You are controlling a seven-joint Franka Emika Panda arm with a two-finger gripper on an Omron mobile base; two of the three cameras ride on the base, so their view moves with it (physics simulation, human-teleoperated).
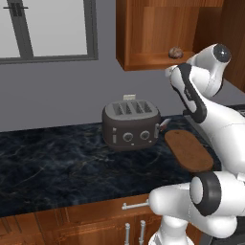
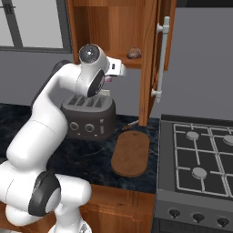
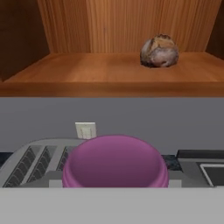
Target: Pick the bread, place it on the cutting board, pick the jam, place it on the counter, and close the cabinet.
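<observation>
The bread (image 3: 159,51), a lumpy tan roll, rests on the shelf of the open cabinet (image 1: 153,33), toward its right side; the right base view shows the bread (image 2: 134,53) there too. The purple-pink jam (image 3: 115,162) looms close at the bottom of the hand view, held in the air above the toaster. My gripper (image 2: 110,76) is shut on it in front of the shelf, its fingertips showing at either side of the jar. The oval cutting board (image 1: 189,149) lies bare on the dark counter (image 1: 57,162), right of the toaster.
A dark toaster (image 1: 130,125) stands on the counter under my hand. The cabinet door (image 2: 150,59) hangs open with its grey bar handle (image 2: 160,59) toward the stove (image 2: 200,154). A window (image 1: 48,28) is at the back left.
</observation>
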